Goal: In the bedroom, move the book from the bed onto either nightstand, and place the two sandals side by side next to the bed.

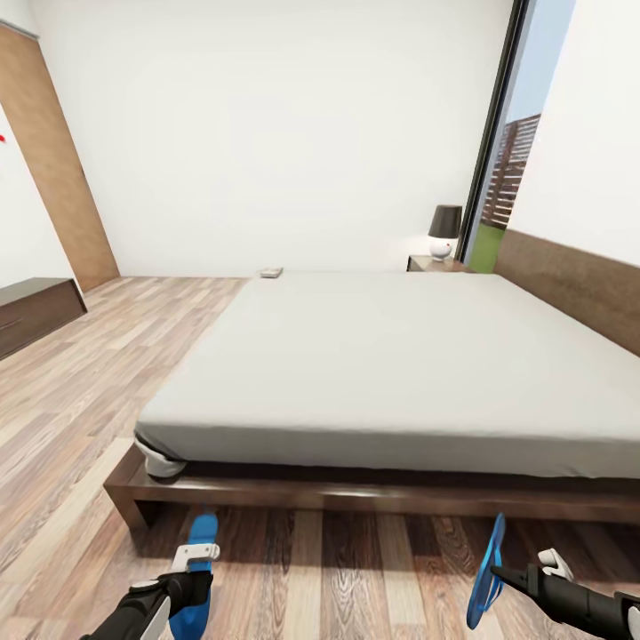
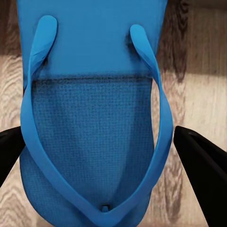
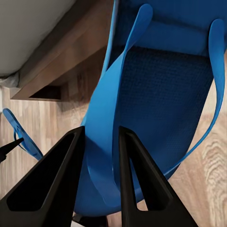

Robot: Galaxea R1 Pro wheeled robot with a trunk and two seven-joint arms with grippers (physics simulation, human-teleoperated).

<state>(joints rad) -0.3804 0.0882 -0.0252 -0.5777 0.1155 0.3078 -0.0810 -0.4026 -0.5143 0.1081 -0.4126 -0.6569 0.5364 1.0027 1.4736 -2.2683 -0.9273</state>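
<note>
The sandal step is in hand. One blue sandal (image 1: 197,569) is held above the wood floor (image 1: 80,418) just in front of the foot of the bed (image 1: 391,356), toward its left corner. The left hand (image 1: 191,582) grips it with its fingers wide apart; in the left wrist view the dark fingers (image 2: 201,165) press on the strap from either side. The other sandal (image 1: 486,573) hangs on edge above the floor, well to the right of the first. The right hand (image 1: 516,578) is clamped on it: in the right wrist view the two fingers (image 3: 47,184) pinch its edge or strap.

The two sandals are too far apart to count as side by side. My judgement is that both held sandals need bringing together and setting down side by side, parallel and close to the bed frame.

A small flat thing (image 1: 271,272) rests at the far left corner of the mattress; it may be the book, but it is too small to be sure. The nightstand (image 1: 433,263) beyond the bed, with a lamp (image 1: 444,231) on it, is largely hidden by the mattress. Both arms are cut off at the bottom edge of the head view.
</note>
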